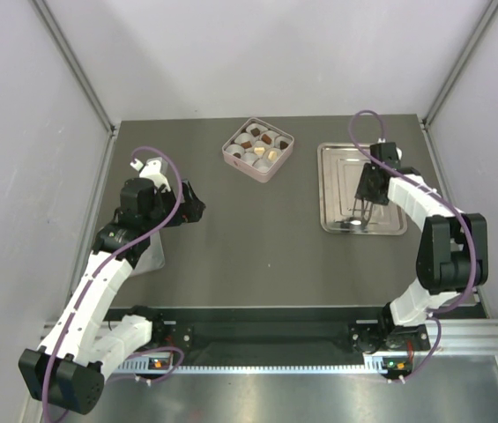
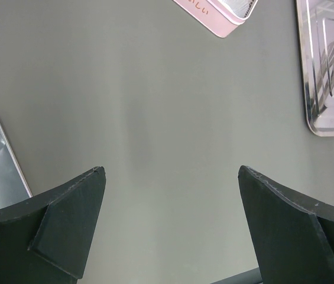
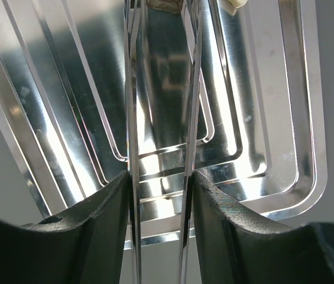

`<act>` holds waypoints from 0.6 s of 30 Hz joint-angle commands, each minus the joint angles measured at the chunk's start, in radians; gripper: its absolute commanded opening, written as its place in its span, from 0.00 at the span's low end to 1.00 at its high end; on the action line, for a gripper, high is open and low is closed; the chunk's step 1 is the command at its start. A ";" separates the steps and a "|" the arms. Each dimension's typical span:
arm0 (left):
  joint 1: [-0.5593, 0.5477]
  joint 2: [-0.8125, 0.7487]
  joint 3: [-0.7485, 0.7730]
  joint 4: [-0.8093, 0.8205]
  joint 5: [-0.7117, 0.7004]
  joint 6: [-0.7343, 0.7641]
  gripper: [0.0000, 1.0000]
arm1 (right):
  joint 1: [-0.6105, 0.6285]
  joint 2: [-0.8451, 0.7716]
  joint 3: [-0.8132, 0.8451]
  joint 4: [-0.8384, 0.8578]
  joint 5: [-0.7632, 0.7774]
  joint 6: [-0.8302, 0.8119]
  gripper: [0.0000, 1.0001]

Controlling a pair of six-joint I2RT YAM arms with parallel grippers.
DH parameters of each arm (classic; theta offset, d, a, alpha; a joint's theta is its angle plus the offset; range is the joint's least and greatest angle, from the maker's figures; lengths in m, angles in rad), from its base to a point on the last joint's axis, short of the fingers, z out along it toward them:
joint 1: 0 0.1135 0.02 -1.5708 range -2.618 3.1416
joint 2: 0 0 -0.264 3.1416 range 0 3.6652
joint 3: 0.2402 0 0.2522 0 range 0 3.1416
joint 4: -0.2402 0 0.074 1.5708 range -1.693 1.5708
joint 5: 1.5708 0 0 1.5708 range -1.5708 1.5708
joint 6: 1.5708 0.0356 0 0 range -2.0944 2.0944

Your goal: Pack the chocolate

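Most chocolate (image 1: 269, 138) sits packed in box (image 1: 262, 174), far middle of table. Right gripper (image 3: 161, 183) clamps tongs (image 3: 132, 118), tips down over tray (image 1: 345, 167) near right edge, likely for next piece. Left gripper (image 2: 171, 177) spread wide, holding nothing, parked clear.

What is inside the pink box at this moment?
The pink box holds white paper cups; several carry dark chocolate, two a tan piece. The nearer cups look empty. The box floor under the cups is covered.
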 commanded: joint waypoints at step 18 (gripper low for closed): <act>0.005 -0.006 0.001 0.047 0.003 0.001 0.99 | -0.003 -0.070 0.092 0.025 -0.043 -0.007 0.38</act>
